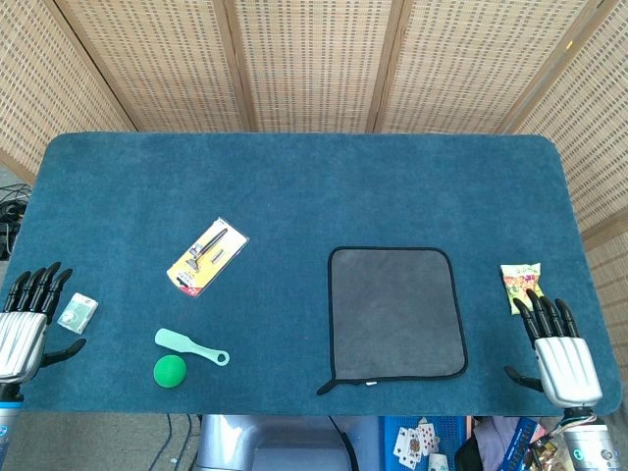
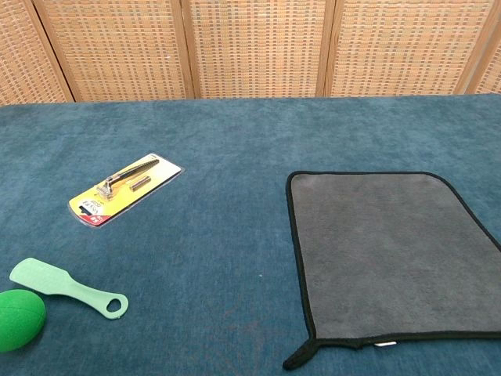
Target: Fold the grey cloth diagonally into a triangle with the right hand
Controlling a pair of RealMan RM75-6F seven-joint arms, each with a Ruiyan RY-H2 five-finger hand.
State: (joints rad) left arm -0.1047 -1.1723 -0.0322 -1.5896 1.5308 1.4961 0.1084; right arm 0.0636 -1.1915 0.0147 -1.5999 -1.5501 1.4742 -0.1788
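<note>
The grey cloth with a black border lies flat and unfolded on the blue table, right of centre; the chest view shows the cloth with a small tab at its near left corner. My right hand rests at the table's near right edge, fingers apart, holding nothing, a short way right of the cloth. My left hand rests at the near left edge, fingers apart and empty. Neither hand shows in the chest view.
A yellow razor package lies left of centre. A mint green scoop and a green ball sit near the front left. A small clear packet lies by my left hand. A snack bag lies beyond my right hand.
</note>
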